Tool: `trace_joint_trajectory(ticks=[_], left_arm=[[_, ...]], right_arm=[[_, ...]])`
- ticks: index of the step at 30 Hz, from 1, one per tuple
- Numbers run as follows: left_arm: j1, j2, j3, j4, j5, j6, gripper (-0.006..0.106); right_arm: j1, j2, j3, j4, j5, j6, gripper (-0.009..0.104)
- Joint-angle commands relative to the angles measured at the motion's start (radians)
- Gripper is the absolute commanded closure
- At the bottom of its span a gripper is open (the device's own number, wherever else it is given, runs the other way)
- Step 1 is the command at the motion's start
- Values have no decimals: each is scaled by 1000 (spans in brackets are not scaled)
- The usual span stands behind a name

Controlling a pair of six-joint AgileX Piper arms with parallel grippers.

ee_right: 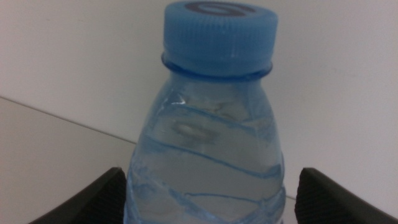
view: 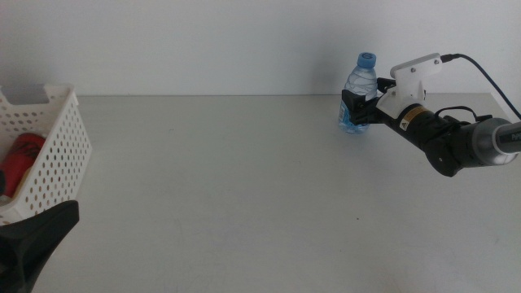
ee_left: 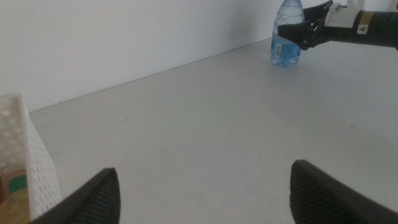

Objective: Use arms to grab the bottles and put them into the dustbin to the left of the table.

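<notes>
Light-grey table [view: 244,187], white perforated dustbin [view: 49,155] at left edge, red can [view: 20,159] inside. Right gripper [view: 358,108] far right, jaws spread around upright blue-capped water bottle [view: 359,94], no visible pinch. Left gripper [ee_left: 202,193] waits near left, jaws spread, holding nothing.

The water bottle [view: 359,91] stands at the table's [view: 244,187] far right, the dustbin [view: 50,150] at its left edge

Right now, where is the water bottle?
In the middle view the water bottle stands upright at the table's far right, by the back wall, between the jaws of the right pincer.
</notes>
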Motion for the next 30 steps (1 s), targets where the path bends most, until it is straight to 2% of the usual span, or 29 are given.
trace_joint_trajectory(ticks=[1, 3, 5, 7, 10, 12, 23, 30], left_arm=[[-6, 7, -29, 4, -71, -16, 7], [-6, 7, -29, 4, -71, -16, 7], [-6, 7, -29, 4, -71, -16, 7], [-6, 7, -29, 4, -71, -16, 7], [-6, 7, -29, 4, -71, -16, 7], [-6, 7, -29, 4, -71, -16, 7], [-6, 7, -29, 4, -71, -16, 7], [-6, 7, -29, 4, -71, -16, 7]], right_arm=[[4, -50, -56, 13, -29, -13, 2], [4, -41, -69, -3, -26, -15, 6], [5, -38, -71, -11, -21, -23, 20], [8, -41, -71, -11, 8, -19, 47], [25, -52, -69, -9, 80, 23, 96], [50, -74, -70, -10, 99, 80, 96], [328, -181, -108, -201, 49, 276, 96], [475, -158, -109, -211, 80, 234, 96]])
